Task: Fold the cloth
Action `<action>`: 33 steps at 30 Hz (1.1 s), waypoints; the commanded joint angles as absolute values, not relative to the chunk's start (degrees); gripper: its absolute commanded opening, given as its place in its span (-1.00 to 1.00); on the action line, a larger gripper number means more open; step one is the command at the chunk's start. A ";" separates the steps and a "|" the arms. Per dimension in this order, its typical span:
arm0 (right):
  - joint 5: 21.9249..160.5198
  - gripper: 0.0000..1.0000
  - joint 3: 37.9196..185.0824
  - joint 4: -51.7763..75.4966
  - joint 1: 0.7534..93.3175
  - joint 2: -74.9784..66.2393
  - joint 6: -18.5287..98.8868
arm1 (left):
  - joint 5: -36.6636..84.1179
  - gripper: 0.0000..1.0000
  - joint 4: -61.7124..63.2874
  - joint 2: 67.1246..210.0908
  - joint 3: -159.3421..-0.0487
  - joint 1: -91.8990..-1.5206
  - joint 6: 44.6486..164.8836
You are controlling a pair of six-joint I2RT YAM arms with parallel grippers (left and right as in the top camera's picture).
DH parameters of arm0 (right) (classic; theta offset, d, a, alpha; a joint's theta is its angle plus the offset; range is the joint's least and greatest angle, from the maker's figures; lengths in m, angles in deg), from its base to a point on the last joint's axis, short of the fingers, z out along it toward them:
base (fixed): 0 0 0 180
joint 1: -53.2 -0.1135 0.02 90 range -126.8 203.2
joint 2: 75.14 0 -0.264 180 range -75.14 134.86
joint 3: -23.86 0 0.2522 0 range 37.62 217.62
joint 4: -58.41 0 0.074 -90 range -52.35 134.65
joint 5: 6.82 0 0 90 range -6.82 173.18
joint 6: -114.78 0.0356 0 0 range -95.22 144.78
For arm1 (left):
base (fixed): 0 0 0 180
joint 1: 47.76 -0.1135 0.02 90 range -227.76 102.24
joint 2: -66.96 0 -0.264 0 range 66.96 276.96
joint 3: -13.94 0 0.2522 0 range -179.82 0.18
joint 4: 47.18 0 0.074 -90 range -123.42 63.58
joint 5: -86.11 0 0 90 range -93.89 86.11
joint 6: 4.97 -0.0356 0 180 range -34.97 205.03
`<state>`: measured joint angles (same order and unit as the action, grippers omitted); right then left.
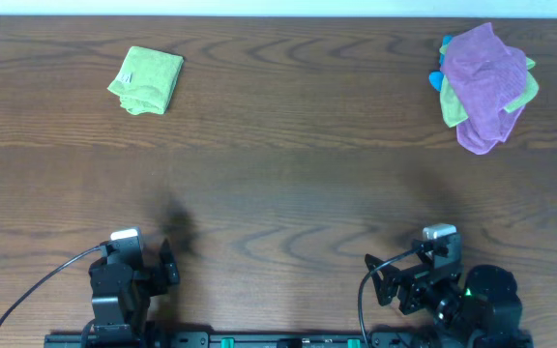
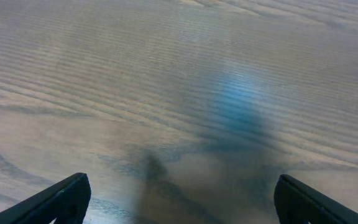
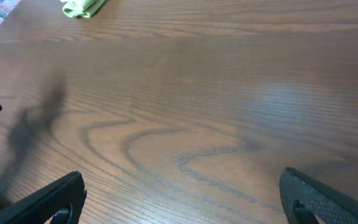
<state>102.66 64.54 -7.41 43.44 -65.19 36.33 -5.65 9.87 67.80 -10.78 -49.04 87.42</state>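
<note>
A lime-green cloth (image 1: pixel 146 80) is lying in a compact bundle on the bench (image 1: pixel 278 174), well apart from a purple cloth pile (image 1: pixel 486 87). The left hand (image 2: pixel 182 193) and right hand (image 3: pixel 180 190) are hovering spread wide and empty, also well apart from that pile. A hand could be risking a grab at the pile's similar green cloth.

The desk (image 1: pixel 288 174) is dark brown with wavy, looping wood grain. At 10 o'clock the cloth (image 1: pixel 147 79) is plain light lime-green, with a small white tag (image 1: pixel 125 79). At 2 o'clock a purple cloth (image 1: pixel 482 82) shows with a duller yellow-green cloth (image 1: pixel 527 89) and a bit of bright blue (image 1: pixel 437 77). The left end effector (image 2: pixel 179 199) and right end effector (image 3: pixel 182 196) are black.
</note>
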 commanded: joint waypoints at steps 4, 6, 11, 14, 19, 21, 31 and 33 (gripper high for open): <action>102.47 0.99 64.45 -7.49 43.86 -65.65 36.94 | -6.22 0.91 10.68 67.21 -9.47 -48.75 85.00; 102.47 0.98 64.45 -7.47 43.86 -65.65 36.94 | -6.22 0.91 10.68 67.21 -9.47 -48.75 85.00; 102.47 0.99 64.45 -7.49 43.86 -65.65 36.94 | -6.22 0.91 10.70 67.21 -9.47 -48.75 85.00; 102.47 0.98 64.45 -7.49 43.86 -65.65 36.94 | -6.22 0.91 10.70 67.21 -9.47 -48.75 85.00; 102.47 0.98 64.45 -7.49 43.86 -65.65 36.94 | -6.22 0.91 10.68 67.21 -9.47 -48.75 85.00; 102.47 0.98 64.45 -7.49 43.86 -65.65 36.94 | -6.22 0.91 10.70 67.21 -9.47 -48.75 85.00; 88.15 0.99 62.97 -8.28 45.45 -65.75 32.31 | -6.22 0.91 10.70 67.21 -9.47 -48.75 84.97; 87.47 0.99 61.26 -6.88 46.33 -65.91 28.70 | -6.22 0.91 10.70 67.21 -9.47 -48.75 85.00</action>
<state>93.05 63.47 -7.78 44.93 -65.19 33.32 -5.63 9.87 67.80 -10.78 -49.04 86.05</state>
